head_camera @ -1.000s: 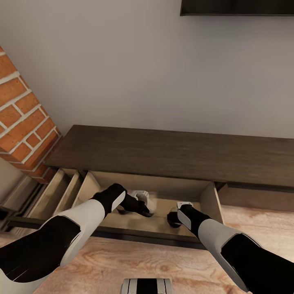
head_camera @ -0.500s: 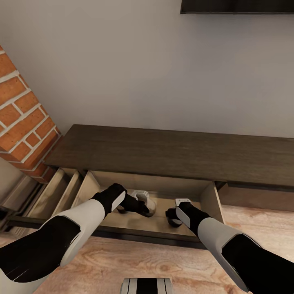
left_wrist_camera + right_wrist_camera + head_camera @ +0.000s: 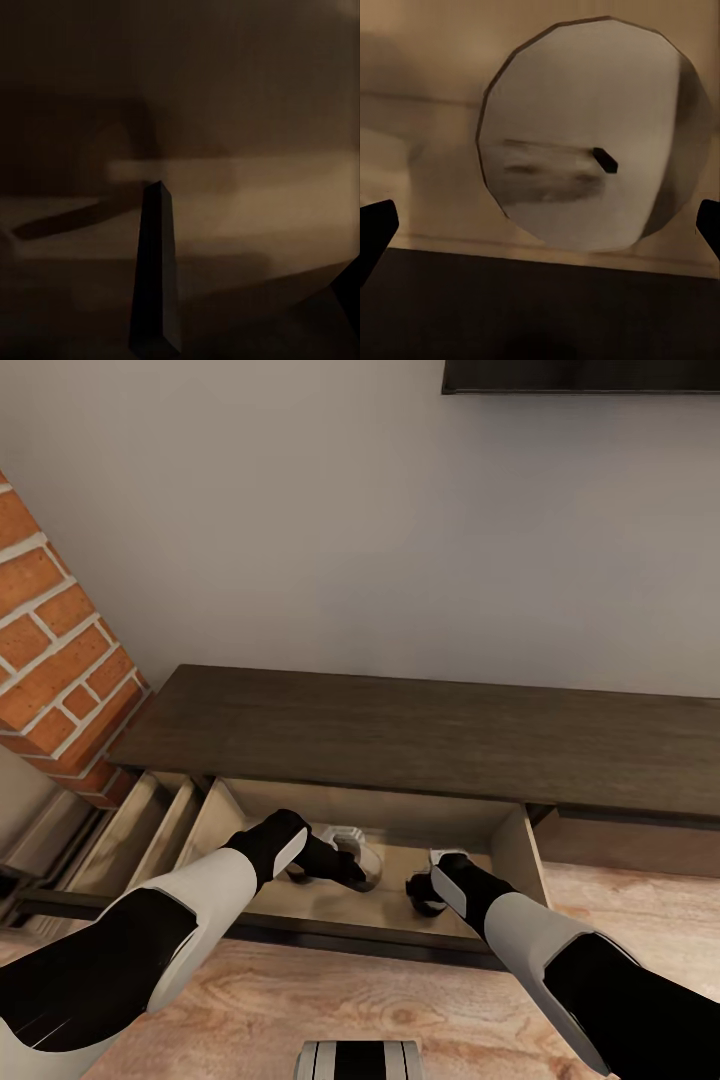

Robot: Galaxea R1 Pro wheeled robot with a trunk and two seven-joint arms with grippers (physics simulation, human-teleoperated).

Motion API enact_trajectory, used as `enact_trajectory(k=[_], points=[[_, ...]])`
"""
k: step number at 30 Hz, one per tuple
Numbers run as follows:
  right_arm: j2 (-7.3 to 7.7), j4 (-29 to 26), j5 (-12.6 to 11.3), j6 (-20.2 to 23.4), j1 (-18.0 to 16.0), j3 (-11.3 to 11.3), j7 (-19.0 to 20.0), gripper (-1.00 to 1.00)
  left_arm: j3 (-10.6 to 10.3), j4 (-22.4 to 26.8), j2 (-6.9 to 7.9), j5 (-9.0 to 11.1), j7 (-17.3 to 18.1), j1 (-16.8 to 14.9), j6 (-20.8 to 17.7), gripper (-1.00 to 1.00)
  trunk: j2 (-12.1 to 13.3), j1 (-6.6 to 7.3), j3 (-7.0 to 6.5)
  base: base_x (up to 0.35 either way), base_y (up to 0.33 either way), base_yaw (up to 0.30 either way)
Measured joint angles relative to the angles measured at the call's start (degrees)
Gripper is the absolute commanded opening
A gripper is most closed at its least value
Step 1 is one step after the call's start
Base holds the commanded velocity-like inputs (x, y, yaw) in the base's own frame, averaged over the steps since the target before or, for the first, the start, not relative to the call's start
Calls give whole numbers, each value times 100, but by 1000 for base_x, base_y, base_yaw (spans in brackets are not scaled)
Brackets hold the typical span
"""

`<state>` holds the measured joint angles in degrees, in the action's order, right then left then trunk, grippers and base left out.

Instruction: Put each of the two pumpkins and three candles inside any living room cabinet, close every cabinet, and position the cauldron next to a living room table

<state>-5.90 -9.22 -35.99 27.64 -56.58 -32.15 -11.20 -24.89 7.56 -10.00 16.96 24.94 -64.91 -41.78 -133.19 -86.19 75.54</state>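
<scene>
Candle, wick up, rests on the pale floor of the cabinet's open drawer, the right gripper spread wide above it. Left gripper reaches into the drawer; its state cannot be told. Best lift straight up, clearing the drawer's near front.

1. The long, low, dark brown wooden cabinet runs along the plain pale wall, with the red brick column at its left end.
2. The wide pale-lined drawer stands pulled out in front of the cabinet, over the light wood-grain floor.
3. Further open drawers lie to its left, below the brick column.
4. Inside the wide drawer, the stubby off-white cylindrical candle sits on the drawer floor, right of centre.
5. The dark flat screen hangs on the wall above the cabinet's right part.
</scene>
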Motion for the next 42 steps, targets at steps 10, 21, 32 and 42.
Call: enact_trajectory(k=[10,21,32,42], points=[[7,-251,-11,589,0,10,-2,100,3,0,0,-5,1,0,1,-100,0,0,0,0,0,0],[16,-563,-30,1207,1,26,6,100,2,0,0,-5,4,0,0,-100,0,0,0,0,0,0],[12,-562,-38,1185,1,11,36,100,2,0,0,-4,0,0,0,-100,0,0,0,0,0,0],[29,-565,-45,1216,1,34,47,100,0,0,0,1,-2,0,0,-100,0,0,0,0,0,0]])
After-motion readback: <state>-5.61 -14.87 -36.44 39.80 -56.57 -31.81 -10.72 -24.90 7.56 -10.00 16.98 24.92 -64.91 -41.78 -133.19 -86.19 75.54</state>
